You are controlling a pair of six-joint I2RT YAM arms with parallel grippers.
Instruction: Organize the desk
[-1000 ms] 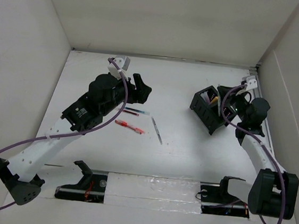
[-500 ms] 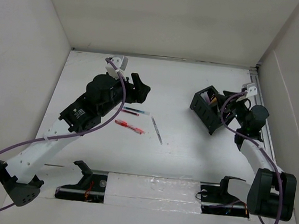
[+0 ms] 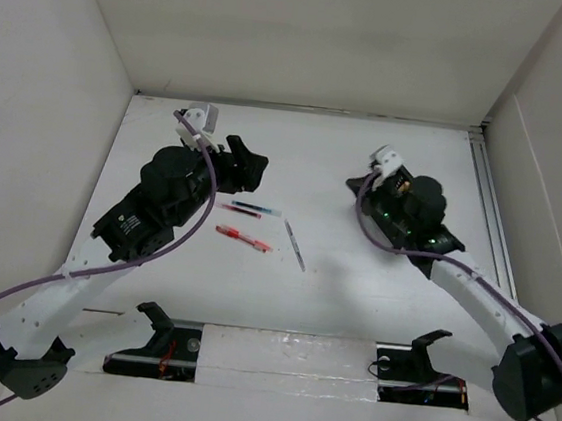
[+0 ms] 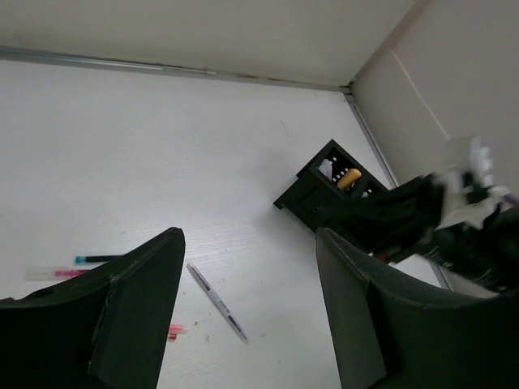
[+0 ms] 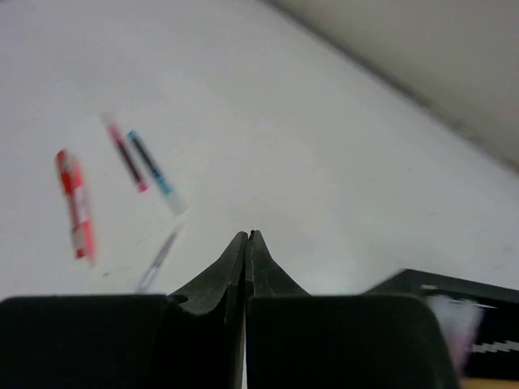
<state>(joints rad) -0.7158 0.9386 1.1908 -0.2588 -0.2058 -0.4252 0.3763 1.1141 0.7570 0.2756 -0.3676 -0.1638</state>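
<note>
Risk: the right end effector [image 5: 246, 239] is clenched on nothing with its arm over the black pen holder [image 4: 332, 190] right of centre, so a low swing could tip it (yellow item [image 4: 349, 177] and something white inside). The left end effector [image 4: 247, 267] gapes empty above the red pen [image 3: 243, 238] and other loose pens, centre-left on the desk [image 3: 351, 308]; a sloppy descent could scatter them.

The desk [image 3: 352, 298] is carrying a red pen [image 3: 243, 238] at centre frame; a silver pen [image 3: 294, 245] is slanting just right of it; a black holder box [image 4: 328, 190] is sitting further right.
</note>
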